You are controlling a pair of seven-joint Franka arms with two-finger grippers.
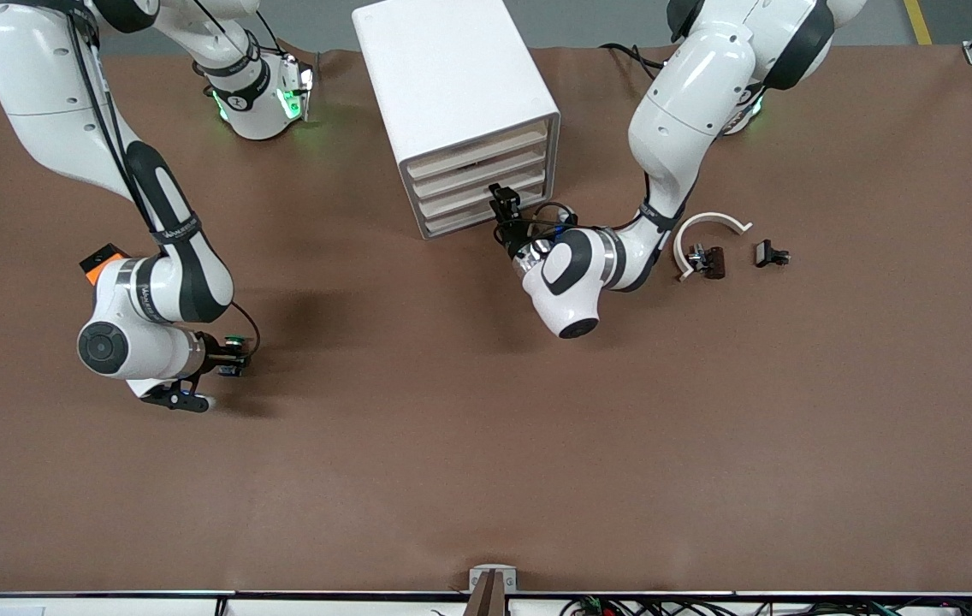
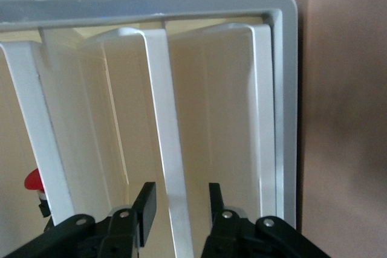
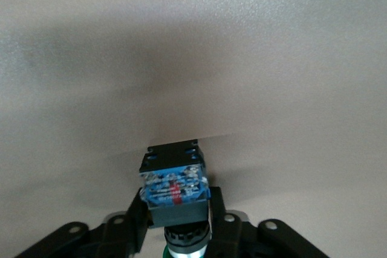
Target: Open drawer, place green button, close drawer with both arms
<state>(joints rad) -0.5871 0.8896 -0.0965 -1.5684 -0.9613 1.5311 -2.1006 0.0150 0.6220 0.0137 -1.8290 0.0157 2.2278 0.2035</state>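
The white cabinet [image 1: 452,77] stands at the table's back middle, its four open-fronted drawers [image 1: 482,175] all pushed in. My left gripper [image 1: 503,210] is at the front of one of the lower drawers. In the left wrist view it [image 2: 180,209] is open, its fingers [image 2: 145,206] on either side of a white drawer lip [image 2: 166,149] without touching it. My right gripper [image 1: 229,358] is over the table toward the right arm's end, shut on the button [image 1: 234,344]. The right wrist view shows the button's blue-black body [image 3: 174,188] between the fingers of the right gripper [image 3: 181,222], with the green cap at the frame's edge.
An orange tag is fixed on the right arm. A white curved ring [image 1: 708,224] and two small black-brown pieces [image 1: 708,261] [image 1: 770,254] lie toward the left arm's end. A small red-capped piece [image 2: 31,180] shows inside the cabinet.
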